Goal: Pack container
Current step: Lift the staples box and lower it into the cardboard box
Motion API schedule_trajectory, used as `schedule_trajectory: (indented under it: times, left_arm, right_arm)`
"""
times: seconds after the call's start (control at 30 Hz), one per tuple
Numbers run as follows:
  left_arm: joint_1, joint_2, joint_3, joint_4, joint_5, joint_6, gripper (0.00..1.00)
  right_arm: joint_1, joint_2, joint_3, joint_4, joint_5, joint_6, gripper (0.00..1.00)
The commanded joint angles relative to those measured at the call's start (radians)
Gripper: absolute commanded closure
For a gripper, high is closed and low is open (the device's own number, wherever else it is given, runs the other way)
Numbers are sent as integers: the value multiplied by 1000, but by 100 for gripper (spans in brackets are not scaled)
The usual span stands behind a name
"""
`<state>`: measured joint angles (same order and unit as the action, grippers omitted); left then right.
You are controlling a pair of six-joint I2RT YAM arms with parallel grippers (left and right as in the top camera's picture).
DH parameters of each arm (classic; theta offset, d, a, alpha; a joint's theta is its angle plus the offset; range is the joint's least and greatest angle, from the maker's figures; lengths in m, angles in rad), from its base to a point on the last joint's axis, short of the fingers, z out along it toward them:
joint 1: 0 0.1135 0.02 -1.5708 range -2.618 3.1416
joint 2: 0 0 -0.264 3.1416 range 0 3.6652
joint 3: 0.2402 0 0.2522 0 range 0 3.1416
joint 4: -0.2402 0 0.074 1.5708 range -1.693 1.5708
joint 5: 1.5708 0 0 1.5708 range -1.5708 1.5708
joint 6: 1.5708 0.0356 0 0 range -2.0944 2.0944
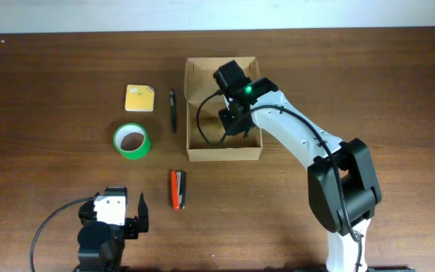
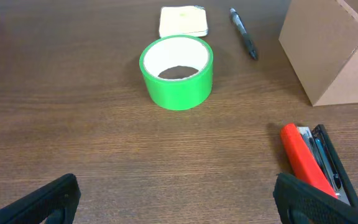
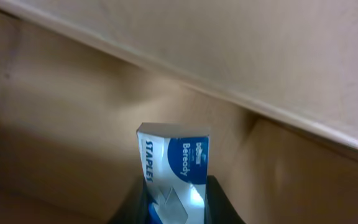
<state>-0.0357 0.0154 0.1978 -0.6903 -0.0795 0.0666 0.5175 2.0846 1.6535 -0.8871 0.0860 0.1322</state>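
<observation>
Right pincer [image 3: 178, 198] with staples box [image 3: 174, 160] inside container [image 1: 224, 154], walls close; pen [image 1: 173, 111] just beside outside wall.

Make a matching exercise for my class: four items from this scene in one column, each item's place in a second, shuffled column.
Items
1. green tape roll
2. pen
3. stapler
4. box of staples

Places
A. inside the cardboard box, between the right fingers
B. along the cardboard box's left wall, outside
C. beside the yellow notepad, on the robot's side
D. closest to the left fingers

Pairs: 1-C, 2-B, 3-D, 4-A
</observation>
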Motion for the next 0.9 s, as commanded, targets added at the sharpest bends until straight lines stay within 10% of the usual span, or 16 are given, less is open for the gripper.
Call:
schedule_trajectory:
  times: [0.0, 0.37, 0.87]
  left_arm:
    - [7, -10, -3, 5, -8, -6, 1]
    - [7, -10, -3, 5, -8, -6, 0]
    - [7, -10, -3, 5, -8, -6, 0]
  right_arm:
    - [-19, 17, -33, 18, 5, 11, 83]
    - [-29, 16, -34, 52, 5, 7, 40]
    - [-6, 0, -33, 37, -79, 4, 39]
